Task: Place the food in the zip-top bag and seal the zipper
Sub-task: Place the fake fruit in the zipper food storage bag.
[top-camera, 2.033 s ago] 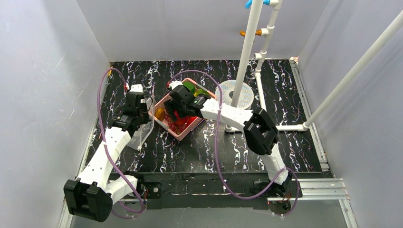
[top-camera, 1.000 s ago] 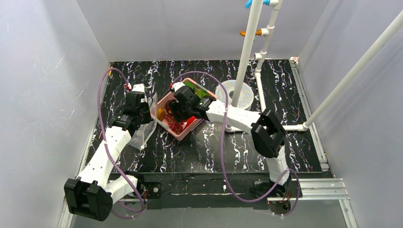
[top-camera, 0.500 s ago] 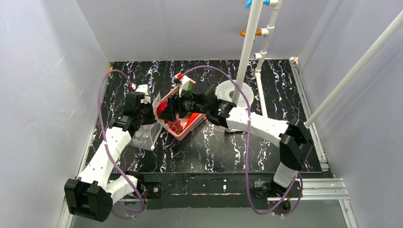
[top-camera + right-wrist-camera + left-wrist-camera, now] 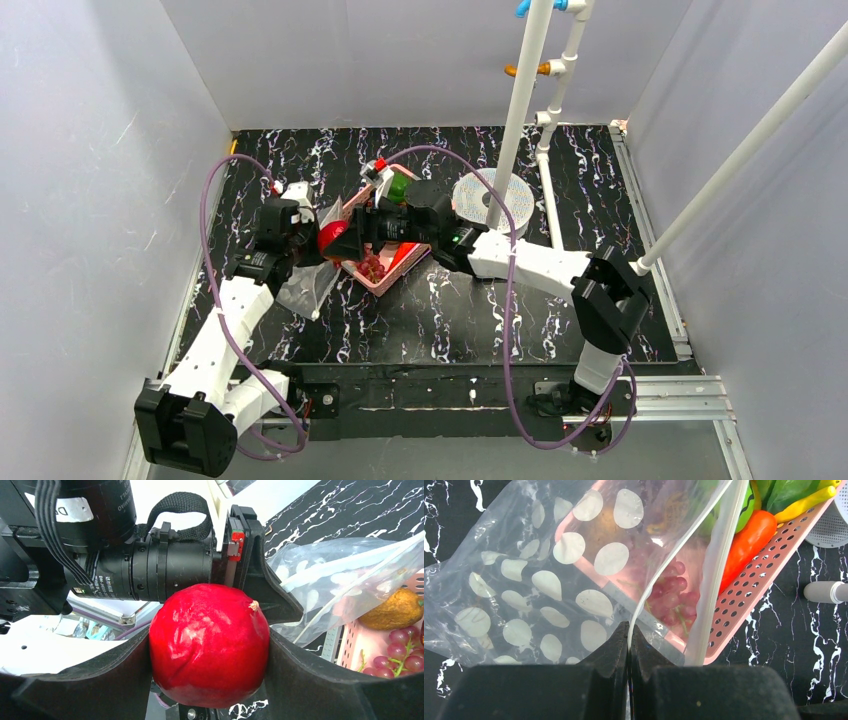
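Note:
My right gripper (image 4: 334,238) is shut on a glossy red apple (image 4: 210,642), carried just left of the pink basket (image 4: 392,272) and close to the left wrist camera (image 4: 150,565). My left gripper (image 4: 629,632) is shut on the thin zipper (image 4: 659,575) strip of the clear, white-dotted zip-top bag (image 4: 549,580), which hangs open beside the basket with its lower part on the table (image 4: 305,285). Purple grapes (image 4: 671,597), a red chili (image 4: 746,542), a green leafy piece (image 4: 784,490), a yellow piece (image 4: 806,502) and a brown-orange fruit (image 4: 392,610) lie in the basket.
A white pipe frame (image 4: 520,100) rises right of the basket, with a white perforated disc (image 4: 478,200) at its foot. A pipe end (image 4: 824,591) lies right of the basket. Grey walls close in the black marbled table on three sides.
My right gripper has risen out of the basket with the apple and swung left to the bag's mouth. The left arm has shifted slightly, still holding the bag's edge.

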